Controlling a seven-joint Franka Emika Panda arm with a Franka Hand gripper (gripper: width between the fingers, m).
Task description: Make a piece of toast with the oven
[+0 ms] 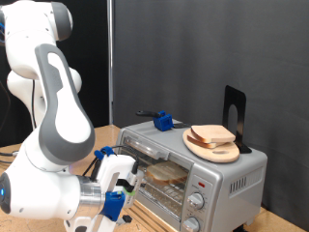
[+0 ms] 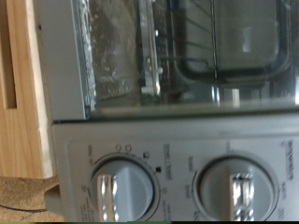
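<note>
The oven [image 1: 198,174] is silver-grey, with silver knobs [image 2: 124,189] ringed by small dark markings in the wrist view. Behind its glass door [image 2: 196,51] the rack and tray look dark grey. A slice of toast [image 1: 166,173] inside shows tan-brown. On the oven's top a round plate [image 1: 211,147] is light wood, carrying pale bread [image 1: 211,134] with brown crust. The arm [image 1: 53,116] is white and grey; the gripper [image 1: 114,184] is white with blue parts. A black-handled tool [image 1: 163,121] lies at the far left of the top. The table [image 2: 21,103] is light wood.

A lab: black curtain [image 1: 183,53] behind a robot arm [image 1: 53,106] and bench-top oven [image 1: 193,174]
</note>
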